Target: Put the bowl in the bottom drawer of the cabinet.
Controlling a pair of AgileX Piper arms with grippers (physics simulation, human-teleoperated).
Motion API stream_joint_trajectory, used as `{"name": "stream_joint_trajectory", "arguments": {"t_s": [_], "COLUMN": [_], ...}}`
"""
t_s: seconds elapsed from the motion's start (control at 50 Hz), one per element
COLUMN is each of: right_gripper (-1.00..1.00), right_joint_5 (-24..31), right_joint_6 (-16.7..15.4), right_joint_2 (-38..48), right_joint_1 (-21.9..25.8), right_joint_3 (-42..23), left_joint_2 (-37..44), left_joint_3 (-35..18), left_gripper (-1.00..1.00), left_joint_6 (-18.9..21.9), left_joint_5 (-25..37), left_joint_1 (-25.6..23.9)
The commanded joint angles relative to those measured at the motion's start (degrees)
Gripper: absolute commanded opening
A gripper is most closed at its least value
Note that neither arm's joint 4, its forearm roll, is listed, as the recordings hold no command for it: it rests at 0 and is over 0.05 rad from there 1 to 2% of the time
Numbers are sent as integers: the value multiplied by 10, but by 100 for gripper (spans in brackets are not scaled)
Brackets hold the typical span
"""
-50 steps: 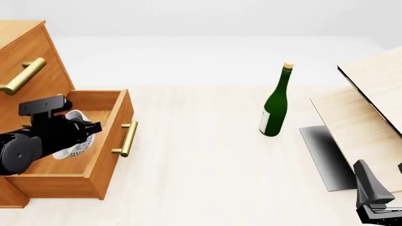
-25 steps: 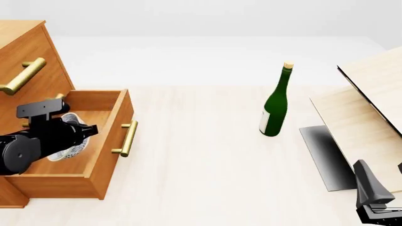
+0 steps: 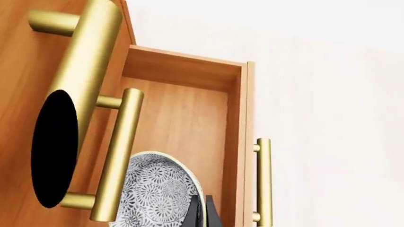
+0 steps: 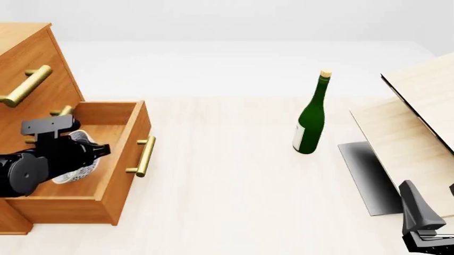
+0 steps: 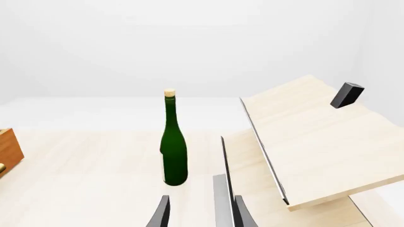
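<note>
So there's a green wine bottle (image 4: 311, 118) upright mid-table, well clear of the cabinet (image 4: 28, 64), and pale boards (image 4: 418, 127) leaning on the right. The table (image 4: 234, 202) is light wood, backdrop plain white. The bowl (image 4: 76, 166) sits tilted inside the open bottom drawer (image 4: 120, 175), pinched by the left gripper (image 4: 89, 154). The right gripper (image 5: 200, 210) hangs with its jaws narrowly apart, holding nothing.

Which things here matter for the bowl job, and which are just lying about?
In the job: bowl, held inside the open bottom drawer of the cabinet; left gripper.
Lying about: green bottle, pale wood boards, idle right gripper.
</note>
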Motion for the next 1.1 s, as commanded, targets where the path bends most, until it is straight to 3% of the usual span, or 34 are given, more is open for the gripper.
{"name": "stream_joint_trajectory", "arguments": {"t_s": [0.02,0.4,0.42,0.96,1.02,1.04,1.1], "right_gripper": [100,100,100,100,100,100,100], "right_joint_5": [0,0,0,0,0,0,0], "right_joint_6": [0,0,0,0,0,0,0], "right_joint_2": [0,0,0,0,0,0,0], "right_joint_1": [0,0,0,0,0,0,0], "right_joint_3": [0,0,0,0,0,0,0], "left_joint_2": [7,6,7,-12,-17,-17,-20], "left_joint_3": [0,-5,-3,-6,-6,-8,-7], "left_gripper": [-100,-100,100,100,100,100,100], "left_joint_6": [16,-5,-10,-1,-9,-36,-57], "left_joint_5": [-10,-11,-14,-7,-7,-11,-16], "left_joint_1": [13,-8,-13,0,-7,-21,-32]}}
